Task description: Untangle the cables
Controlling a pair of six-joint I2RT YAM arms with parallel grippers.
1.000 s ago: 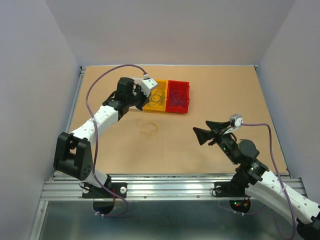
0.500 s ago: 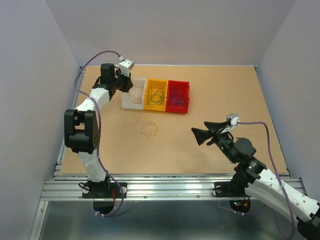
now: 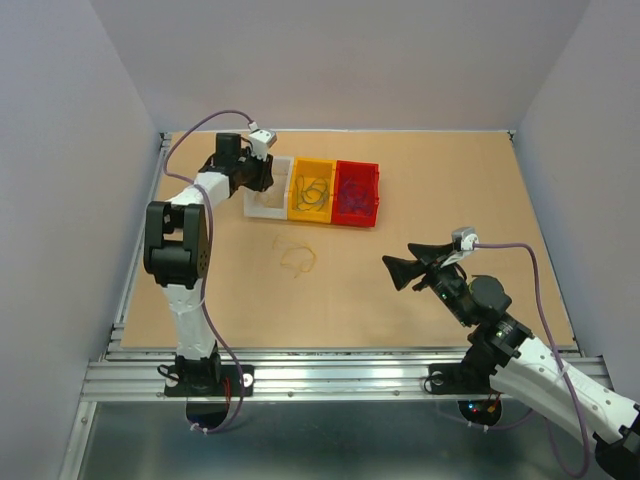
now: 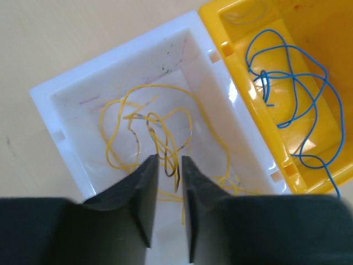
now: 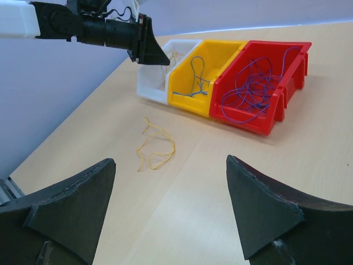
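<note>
Several thin yellow cables (image 4: pixel 138 118) lie loosely coiled in a white bin (image 4: pixel 60 88). My left gripper (image 4: pixel 168 161) hovers just over them, its jaws a narrow gap apart with strands showing between the tips; it seems to grip nothing. In the top view the left gripper (image 3: pixel 258 176) is at the white bin's (image 3: pixel 268 207) left end. Blue cables (image 4: pixel 287 83) lie in the yellow bin (image 3: pixel 312 212), purple ones (image 5: pixel 251 83) in the red bin (image 3: pixel 357 218). One loose yellow cable (image 3: pixel 298 258) lies on the table. My right gripper (image 5: pixel 170 161) is wide open and empty, well short of that cable (image 5: pixel 156 146).
The three bins stand side by side at the back of the tan table (image 3: pixel 420 180). Grey walls close in both sides and the back. A metal rail (image 3: pixel 330 370) runs along the near edge, under the arm bases.
The left arm has swung left from over the yellow bin to the white bin and folded up steeply. The right arm has barely moved.
</note>
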